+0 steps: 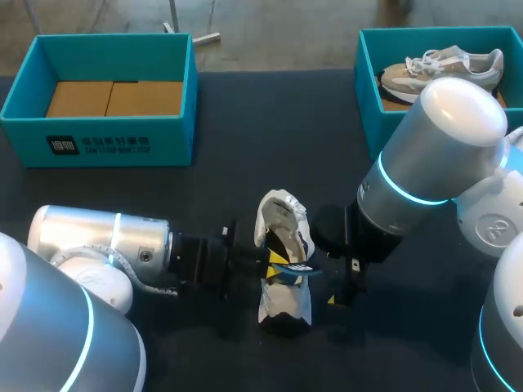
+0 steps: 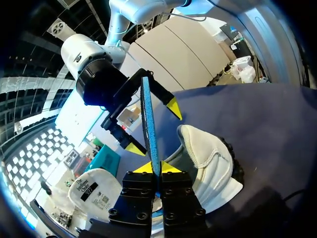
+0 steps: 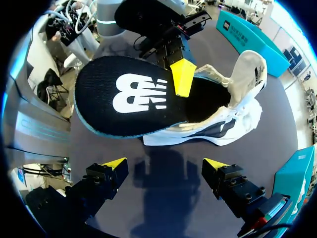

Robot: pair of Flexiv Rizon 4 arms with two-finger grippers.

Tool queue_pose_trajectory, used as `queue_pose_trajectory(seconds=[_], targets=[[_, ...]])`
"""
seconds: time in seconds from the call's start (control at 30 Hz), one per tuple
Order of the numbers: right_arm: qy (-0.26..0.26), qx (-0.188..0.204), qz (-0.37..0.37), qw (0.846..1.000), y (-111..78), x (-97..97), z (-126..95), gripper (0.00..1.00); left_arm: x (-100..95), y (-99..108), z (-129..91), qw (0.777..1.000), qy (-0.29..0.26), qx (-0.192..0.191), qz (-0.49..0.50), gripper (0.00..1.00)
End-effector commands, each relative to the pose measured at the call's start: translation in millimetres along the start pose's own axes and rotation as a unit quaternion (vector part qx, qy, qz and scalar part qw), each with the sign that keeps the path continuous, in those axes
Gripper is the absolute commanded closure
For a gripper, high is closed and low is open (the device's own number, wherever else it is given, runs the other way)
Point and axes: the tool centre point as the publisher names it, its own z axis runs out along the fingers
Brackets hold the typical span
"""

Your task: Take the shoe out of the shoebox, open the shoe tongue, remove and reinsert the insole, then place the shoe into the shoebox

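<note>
Slippage of the insole (image 3: 133, 96) is judged the chief risk. It is pinched at its edge by the left pincer (image 2: 157, 167), which is closed narrowly on it just beside the shoe (image 1: 284, 269), and only one end appears tucked into the shoe's opening. If the grip is shallow, the insole could be twisted loose or dropped. If it is driven at an angle, it could be buckled against the shoe's collar. The shoe, resting on the tabletop (image 1: 245, 131), could also be dragged along, since nothing is seen bracing it. The right pincer (image 3: 165, 163) is held wide and empty on the far side of the shoe, apart from it.

The insole's broad black face with its white mark, and its end entering the shoe, are shown clearly only in the right wrist view. In the left wrist view it is seen edge-on as a thin blue strip, and the closed grip is made plain. Most clearly in the head view are the empty box (image 1: 106, 135), well behind the shoe to the left, and a second box (image 1: 368, 90) with the other shoe (image 1: 445, 69), well behind it to the right, taken in.
</note>
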Motion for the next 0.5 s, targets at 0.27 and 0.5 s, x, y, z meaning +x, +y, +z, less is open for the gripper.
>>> queue_pose_trajectory(seconds=[0.27,0.5], targets=[[-0.001,0.001,0.000,1.000,0.4,1.0,1,0.00,6.7,-6,1,1.000,0.016,0.014,0.012,1.00],[-0.001,0.001,0.000,1.000,0.4,1.0,1,0.00,9.3,-11,2,0.999,0.022,0.015,0.044,1.00]])
